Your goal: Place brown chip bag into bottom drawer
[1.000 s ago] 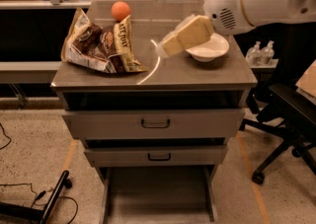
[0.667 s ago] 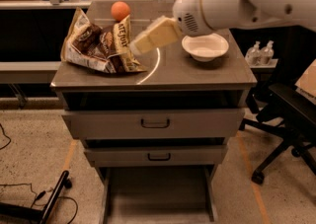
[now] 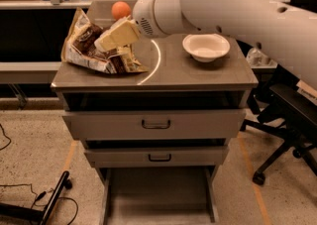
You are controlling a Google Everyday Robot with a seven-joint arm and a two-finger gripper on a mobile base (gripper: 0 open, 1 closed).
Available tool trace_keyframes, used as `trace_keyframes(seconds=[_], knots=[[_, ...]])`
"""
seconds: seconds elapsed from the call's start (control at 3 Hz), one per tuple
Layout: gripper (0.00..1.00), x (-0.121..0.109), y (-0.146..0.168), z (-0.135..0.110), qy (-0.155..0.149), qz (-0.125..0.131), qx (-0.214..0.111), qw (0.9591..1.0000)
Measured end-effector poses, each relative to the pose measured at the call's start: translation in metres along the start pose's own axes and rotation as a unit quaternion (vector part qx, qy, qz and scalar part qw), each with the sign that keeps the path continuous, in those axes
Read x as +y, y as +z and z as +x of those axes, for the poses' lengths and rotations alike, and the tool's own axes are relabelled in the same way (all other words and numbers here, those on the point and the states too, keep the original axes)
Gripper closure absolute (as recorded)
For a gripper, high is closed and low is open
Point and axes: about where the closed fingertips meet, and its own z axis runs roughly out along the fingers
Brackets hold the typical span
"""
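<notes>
Now gripper (image 3: 102, 44), grip unclear, hangs over brown chip bag (image 3: 81, 46) by left edge; bottom drawer (image 3: 158, 195) open.

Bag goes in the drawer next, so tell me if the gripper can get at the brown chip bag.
Probably yes: the gripper is right at the brown chip bag, which lies uncovered on the cabinet top.

Warm, dim overhead light is glaring in a curved streak on the grey metal desk (image 3: 198, 73). The cream gripper (image 3: 105, 44), over the crinkled brown chip bag (image 3: 81, 45) far left, is catching it.
</notes>
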Motion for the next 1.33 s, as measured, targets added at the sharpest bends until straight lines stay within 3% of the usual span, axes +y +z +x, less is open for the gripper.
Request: trace_keyframes(seconds=[0.67,1.33], knots=[[0.0,0.013,0.069,-0.014,0.004,-0.022,-0.031,0.9993],[0.0,0.011,0.119,-0.006,0.01,-0.05,-0.04,0.9979]])
